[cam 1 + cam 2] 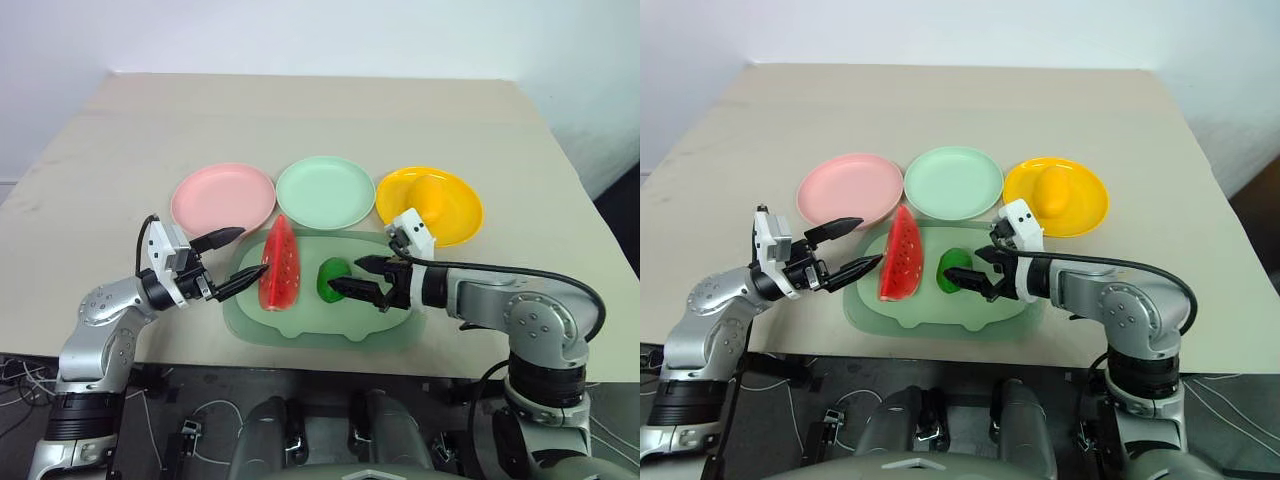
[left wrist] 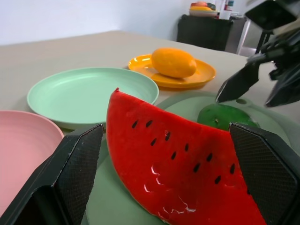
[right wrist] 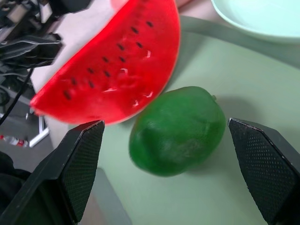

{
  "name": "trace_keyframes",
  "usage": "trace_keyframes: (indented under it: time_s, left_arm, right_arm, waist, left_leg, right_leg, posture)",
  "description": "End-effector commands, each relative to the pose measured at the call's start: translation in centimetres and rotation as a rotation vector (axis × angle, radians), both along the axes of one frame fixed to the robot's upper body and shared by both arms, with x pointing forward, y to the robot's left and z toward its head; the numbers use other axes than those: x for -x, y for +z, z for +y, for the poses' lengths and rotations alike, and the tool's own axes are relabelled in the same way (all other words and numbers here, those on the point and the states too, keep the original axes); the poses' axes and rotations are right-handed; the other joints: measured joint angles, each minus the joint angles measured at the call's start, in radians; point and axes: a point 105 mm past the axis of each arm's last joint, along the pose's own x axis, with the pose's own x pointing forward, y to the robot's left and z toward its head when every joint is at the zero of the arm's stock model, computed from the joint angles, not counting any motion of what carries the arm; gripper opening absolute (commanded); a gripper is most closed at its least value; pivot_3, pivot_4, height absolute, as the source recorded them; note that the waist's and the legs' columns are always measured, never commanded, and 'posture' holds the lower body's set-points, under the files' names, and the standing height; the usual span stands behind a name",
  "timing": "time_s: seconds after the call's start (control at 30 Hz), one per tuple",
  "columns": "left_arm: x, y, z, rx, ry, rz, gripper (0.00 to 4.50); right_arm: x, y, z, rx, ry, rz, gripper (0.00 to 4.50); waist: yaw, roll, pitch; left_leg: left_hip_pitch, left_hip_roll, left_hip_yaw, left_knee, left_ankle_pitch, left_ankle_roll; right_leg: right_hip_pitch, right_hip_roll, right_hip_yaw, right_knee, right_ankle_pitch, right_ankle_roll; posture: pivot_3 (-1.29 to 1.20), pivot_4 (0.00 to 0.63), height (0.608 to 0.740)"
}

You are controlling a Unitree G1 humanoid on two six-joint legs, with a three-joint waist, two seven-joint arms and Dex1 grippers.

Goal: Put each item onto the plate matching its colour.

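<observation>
A red watermelon wedge (image 1: pixel 279 265) stands on its green rind at the left of a pale green mat (image 1: pixel 320 322). A small green fruit (image 1: pixel 331 278) lies to its right. My left gripper (image 1: pixel 250 252) is open just left of the wedge, a finger on each side of its edge without touching. My right gripper (image 1: pixel 345 274) is open at the green fruit's right side, and the fruit (image 3: pixel 180 129) lies just ahead between the spread fingers. Behind the mat are a pink plate (image 1: pixel 222 197), a mint green plate (image 1: pixel 325 191) and a yellow plate (image 1: pixel 1085 205), which holds the yellow fruit (image 1: pixel 1052 187).
The beige table (image 1: pixel 300 120) stretches back behind the plates. Its front edge runs just below the mat. Cables hang below that edge on the left.
</observation>
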Motion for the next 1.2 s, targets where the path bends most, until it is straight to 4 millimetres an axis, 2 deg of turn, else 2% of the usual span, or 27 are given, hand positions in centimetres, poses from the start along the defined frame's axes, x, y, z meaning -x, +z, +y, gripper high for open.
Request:
trace_keyframes:
  time_s: [0.03, 0.27, 0.57, 0.67, 0.73, 0.77, 0.83, 0.97, 1.1, 1.2]
  left_arm:
    - [-0.1, 0.7, 0.1, 0.001, -0.003, -0.031, 4.5]
    - [0.3, 1.1, -0.1, -0.012, -0.001, -0.038, 4.5]
    - [0.3, 1.6, 0.1, -0.015, 0.017, -0.042, 4.5]
    - [0.3, 1.5, 0.1, -0.015, 0.021, -0.041, 4.5]
    - [0.3, 1.5, 0.2, -0.015, 0.023, -0.041, 4.5]
    - [0.3, 1.5, 0.2, -0.016, 0.024, -0.041, 4.5]
    - [0.2, 1.6, 0.2, -0.004, 0.026, -0.043, 4.5]
    - [0.3, 1.7, 0.4, -0.004, 0.036, -0.047, 4.5]
    - [0.4, 1.9, 0.9, -0.003, 0.062, -0.055, 4.5]
    - [0.6, 1.9, 1.1, -0.003, 0.08, -0.057, 4.5]
  right_arm:
    - [-0.2, 0.6, 0.9, -0.012, 0.015, -0.035, 4.48]
    - [-1.8, -0.3, 2.0, 0.036, 0.0, -0.037, 4.48]
    - [-2.5, -0.6, 2.2, 0.089, 0.009, -0.076, 4.48]
    - [-2.7, -0.8, 2.0, 0.115, 0.0, -0.096, 3.94]
    - [-2.6, -0.6, 2.0, 0.115, 0.008, -0.111, 3.33]
    - [-2.6, -0.5, 2.0, 0.114, 0.012, -0.118, 3.19]
    - [-2.5, 0.0, 2.0, 0.111, 0.023, -0.143, 3.18]
    - [-2.6, 3.3, 1.9, 0.025, 0.061, -0.228, 3.18]
    - [-5.3, 7.0, 1.0, -0.039, -0.013, -0.312, 3.18]
    - [-8.8, 8.4, 0.9, -0.021, -0.079, -0.36, 3.18]
  waist:
    - [0.0, 0.0, 0.0]
    - [-0.001, 0.0, 0.0]
    - [-0.001, 0.0, 0.0]
    - [-0.001, 0.0, 0.0]
    - [0.0, 0.0, 0.0]
    - [0.0, 0.0, 0.0]
    - [0.0, 0.0, 0.0]
    - [0.0, 0.0, 0.0]
    - [-0.003, 0.0, 0.0]
    - [-0.004, 0.0, 0.0]
  left_leg:
    - [0.0, 0.0, 0.0, 0.0, 0.0, 0.0]
    - [0.0, 0.0, 0.0, 0.0, 0.0, 0.0]
    - [0.0, 0.0, 0.0, -0.001, 0.0, 0.0]
    - [0.0, 0.0, 0.0, -0.001, 0.0, 0.0]
    - [0.0, 0.0, 0.0, -0.001, 0.0, 0.0]
    - [0.0, 0.0, 0.0, -0.001, 0.0, 0.0]
    - [0.0, 0.0, 0.0, -0.001, 0.0, 0.0]
    - [0.0, 0.0, 0.0, -0.001, 0.0, 0.0]
    - [0.0, 0.0, 0.0, -0.001, 0.0, -0.001]
    - [0.0, 0.0, 0.0, -0.001, 0.001, -0.001]
  right_leg:
    - [0.0, 0.0, 0.0, 0.0, 0.0, 0.0]
    - [0.0, 0.0, 0.0, 0.0, 0.0, 0.0]
    - [-0.001, 0.0, 0.0, 0.0, 0.0, 0.0]
    - [-0.001, 0.0, 0.0, 0.0, 0.0, 0.0]
    - [-0.001, 0.0, 0.0, 0.0, 0.0, 0.0]
    - [-0.001, 0.0, 0.0, 0.0, 0.0, 0.0]
    - [-0.001, 0.0, 0.0, 0.0, 0.0, 0.0]
    - [-0.001, 0.0, 0.0, 0.0, 0.0, 0.0]
    - [-0.001, 0.0, 0.0, 0.0, 0.0, 0.0]
    - [-0.001, 0.0, 0.0, 0.0, 0.0, 0.0]
  posture:
    - [0.0, 0.15, 0.696]
    - [0.0, 0.15, 0.696]
    - [0.0, 0.15, 0.696]
    - [0.0, 0.15, 0.696]
    - [0.0, 0.15, 0.696]
    - [0.0, 0.15, 0.696]
    - [0.0, 0.15, 0.696]
    - [0.0, 0.15, 0.696]
    - [0.0, 0.15, 0.696]
    - [0.0, 0.15, 0.696]
